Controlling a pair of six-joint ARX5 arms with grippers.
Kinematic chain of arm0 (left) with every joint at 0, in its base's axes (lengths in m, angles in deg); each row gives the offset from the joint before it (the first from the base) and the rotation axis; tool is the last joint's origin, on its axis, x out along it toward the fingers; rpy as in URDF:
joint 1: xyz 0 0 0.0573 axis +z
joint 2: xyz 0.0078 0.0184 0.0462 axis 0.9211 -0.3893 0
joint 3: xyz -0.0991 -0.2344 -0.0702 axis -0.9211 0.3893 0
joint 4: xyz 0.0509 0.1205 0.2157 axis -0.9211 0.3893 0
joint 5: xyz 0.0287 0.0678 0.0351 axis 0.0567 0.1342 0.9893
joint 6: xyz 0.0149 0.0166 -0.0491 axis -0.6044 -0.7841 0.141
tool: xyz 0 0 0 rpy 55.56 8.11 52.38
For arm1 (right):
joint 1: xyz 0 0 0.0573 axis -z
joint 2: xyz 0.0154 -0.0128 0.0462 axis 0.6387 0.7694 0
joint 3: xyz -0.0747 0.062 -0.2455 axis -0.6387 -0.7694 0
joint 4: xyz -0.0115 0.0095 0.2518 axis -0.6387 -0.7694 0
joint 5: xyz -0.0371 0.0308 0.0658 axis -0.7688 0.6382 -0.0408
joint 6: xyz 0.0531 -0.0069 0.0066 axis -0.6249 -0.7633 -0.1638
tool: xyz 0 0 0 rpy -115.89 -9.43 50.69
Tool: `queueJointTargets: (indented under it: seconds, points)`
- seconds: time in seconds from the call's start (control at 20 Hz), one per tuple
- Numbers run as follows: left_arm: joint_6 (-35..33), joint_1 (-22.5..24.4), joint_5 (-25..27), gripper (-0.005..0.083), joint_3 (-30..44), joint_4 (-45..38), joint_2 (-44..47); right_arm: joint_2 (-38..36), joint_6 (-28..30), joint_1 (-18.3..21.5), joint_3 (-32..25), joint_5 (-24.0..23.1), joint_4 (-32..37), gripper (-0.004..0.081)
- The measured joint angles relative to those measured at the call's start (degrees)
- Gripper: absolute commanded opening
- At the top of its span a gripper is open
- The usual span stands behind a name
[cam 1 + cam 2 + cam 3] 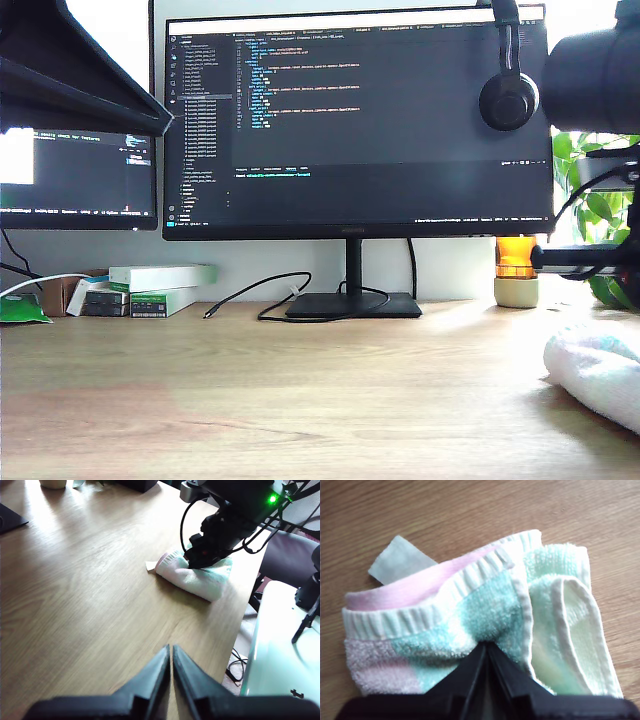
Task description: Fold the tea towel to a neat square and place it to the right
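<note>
On the wooden desk [300,400], my second gripper [487,647], jaws closed, presses the tea towel [485,615] at the exterior view's right; flatten folds evenly, keeping my first gripper [171,652], closed and empty, clear

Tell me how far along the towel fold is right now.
Done: the tea towel is bundled in layers near the desk edge, at the exterior view's right. In hand: my second gripper presses on it, jaws together. My first gripper hovers shut and empty. Left: the bundle looks lumpy, not square, so it needs neatening.
</note>
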Motion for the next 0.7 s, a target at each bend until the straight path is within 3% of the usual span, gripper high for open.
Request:
queueJointTargets:
  seconds: [0.3,0.7]
  points:
    - [0.0,0.0,0.0,0.0002,0.0,0.0,0.0,-4.7,-0.9,0.0,-2.3,-0.3,1.1,-0.0010]
    - [0.0,0.0,0.0,0.0002,0.0,-0.6,0.0,-10.4,2.3,0.3,-2.8,-3.0,-0.9,-0.0010]
